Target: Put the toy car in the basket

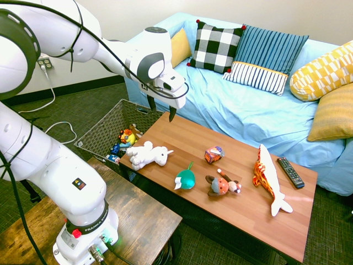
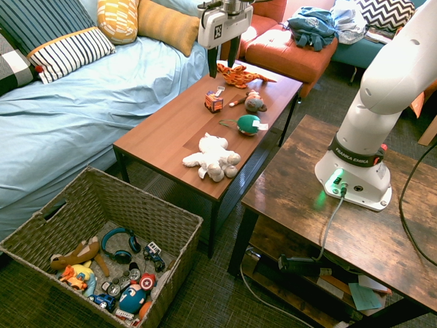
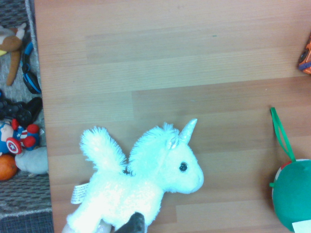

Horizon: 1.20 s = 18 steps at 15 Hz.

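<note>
2 empty fingers (image 1: 161,110) were wide apart, maybe so they could fit around the toy car (image 1: 214,154) next.

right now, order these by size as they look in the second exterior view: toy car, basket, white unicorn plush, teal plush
1. basket
2. white unicorn plush
3. teal plush
4. toy car

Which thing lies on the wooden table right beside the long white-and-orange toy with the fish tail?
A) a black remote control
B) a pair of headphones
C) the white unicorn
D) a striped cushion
A: the black remote control lies next to the fish-tailed toy, while the unicorn is at the table's other end.
</note>
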### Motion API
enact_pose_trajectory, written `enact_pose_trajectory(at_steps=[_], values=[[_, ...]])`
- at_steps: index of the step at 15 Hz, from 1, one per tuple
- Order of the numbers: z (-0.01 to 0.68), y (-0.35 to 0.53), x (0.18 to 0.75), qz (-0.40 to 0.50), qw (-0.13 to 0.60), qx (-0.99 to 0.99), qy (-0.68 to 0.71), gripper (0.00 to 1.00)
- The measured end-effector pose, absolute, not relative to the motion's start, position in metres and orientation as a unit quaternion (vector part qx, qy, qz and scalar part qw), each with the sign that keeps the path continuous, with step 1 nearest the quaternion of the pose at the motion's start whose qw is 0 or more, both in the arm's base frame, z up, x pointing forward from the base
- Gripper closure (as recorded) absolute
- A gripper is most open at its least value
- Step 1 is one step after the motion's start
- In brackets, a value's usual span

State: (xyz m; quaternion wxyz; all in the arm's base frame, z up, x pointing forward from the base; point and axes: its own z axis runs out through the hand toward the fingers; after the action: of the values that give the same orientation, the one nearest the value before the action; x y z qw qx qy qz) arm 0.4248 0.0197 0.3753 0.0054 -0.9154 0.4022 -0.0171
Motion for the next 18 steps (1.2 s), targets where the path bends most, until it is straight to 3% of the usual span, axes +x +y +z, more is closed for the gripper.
enact_pose_trajectory(at_steps=[3,8,18], values=[[0.370,0.009,0.428,-0.008,0.026,-0.904,0.426,0.00],[0.316,-0.082,0.442,-0.016,0.052,-0.861,0.506,0.00],[0.189,-0.180,0.528,-0.050,0.025,-0.823,0.566,0.00]])
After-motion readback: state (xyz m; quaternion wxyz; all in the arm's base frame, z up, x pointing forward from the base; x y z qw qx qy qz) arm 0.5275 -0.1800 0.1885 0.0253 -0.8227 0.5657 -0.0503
